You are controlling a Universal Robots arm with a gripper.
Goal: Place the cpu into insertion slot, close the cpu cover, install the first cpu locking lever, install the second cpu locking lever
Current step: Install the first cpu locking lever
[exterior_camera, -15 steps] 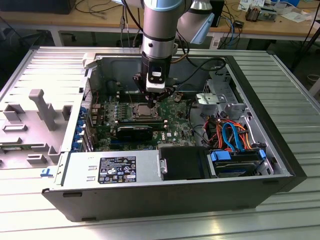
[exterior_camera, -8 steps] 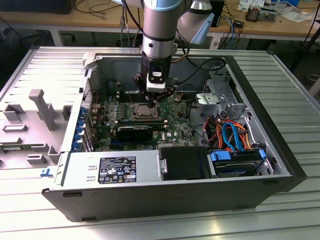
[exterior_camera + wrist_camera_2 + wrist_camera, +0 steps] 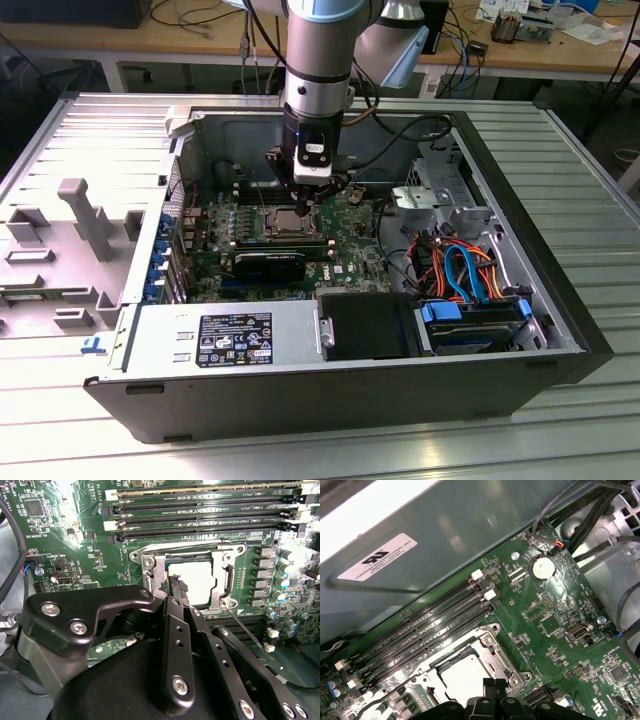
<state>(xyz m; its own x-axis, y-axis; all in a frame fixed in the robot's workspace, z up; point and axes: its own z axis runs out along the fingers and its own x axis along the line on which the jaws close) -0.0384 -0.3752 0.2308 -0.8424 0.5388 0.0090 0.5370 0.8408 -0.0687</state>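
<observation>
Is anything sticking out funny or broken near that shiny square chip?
Nothing looks broken. One thin metal lever beside the cpu cover juts out slantwise in the second wrist view, instead of lying along it, so it seems unlatched.

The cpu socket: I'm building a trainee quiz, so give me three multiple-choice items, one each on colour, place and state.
1. What colour is the board? A. blue B. green C. red
2. Where is the cpu? A. in the slot B. beside it on the board C. off the board
3. How is the cover? A. raised upright B. taken off C. down over the cpu
Key: 1 B, green shows around the slot; 2 A, its silvery top sits within the slot's rim; 3 C, its frame lies flat round the chip.
</observation>
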